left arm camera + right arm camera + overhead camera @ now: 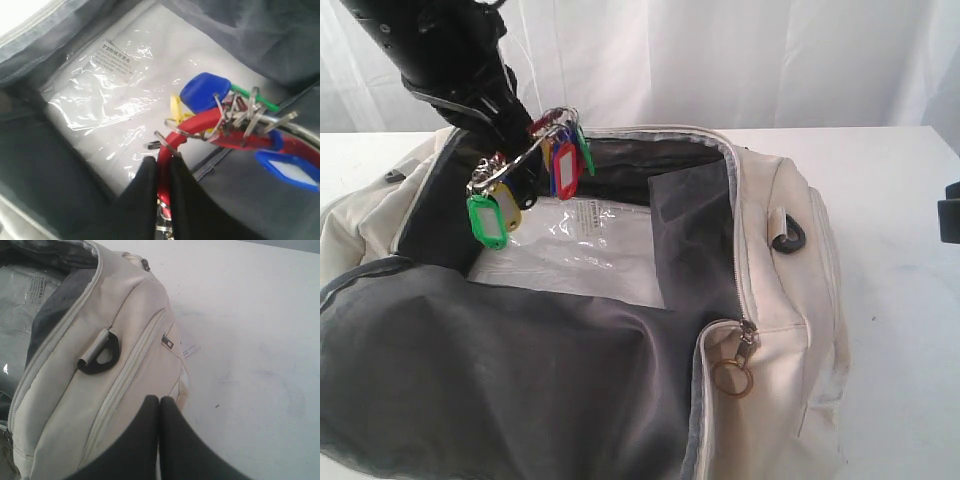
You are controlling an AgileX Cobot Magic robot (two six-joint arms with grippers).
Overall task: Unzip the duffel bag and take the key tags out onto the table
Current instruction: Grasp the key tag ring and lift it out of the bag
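Duffel bag [780, 300]: lies on the table [900, 300], its far end close to the far edge, bare tabletop between it and the right edge; the top zip is open and the grey lining shows.
Key tags [560, 160]: hang in the air over the open mouth of the bag, on the side toward the table's far left corner; none touches the tabletop.
Left gripper [162, 167]: clenched on the bunch, its fingers pinching the big red ring that holds the tags.
Right gripper [159, 402]: fingers pressed together with nothing between them, beside the bag's cream side, toward the right edge.
Plastic packet [590, 250]: flat on the bag's floor, beneath the tags.
Brass ring pull [732, 377]: dangles at the zip's near end.
Black strap loop [100, 355]: on the bag's right side, above a zipped pocket.
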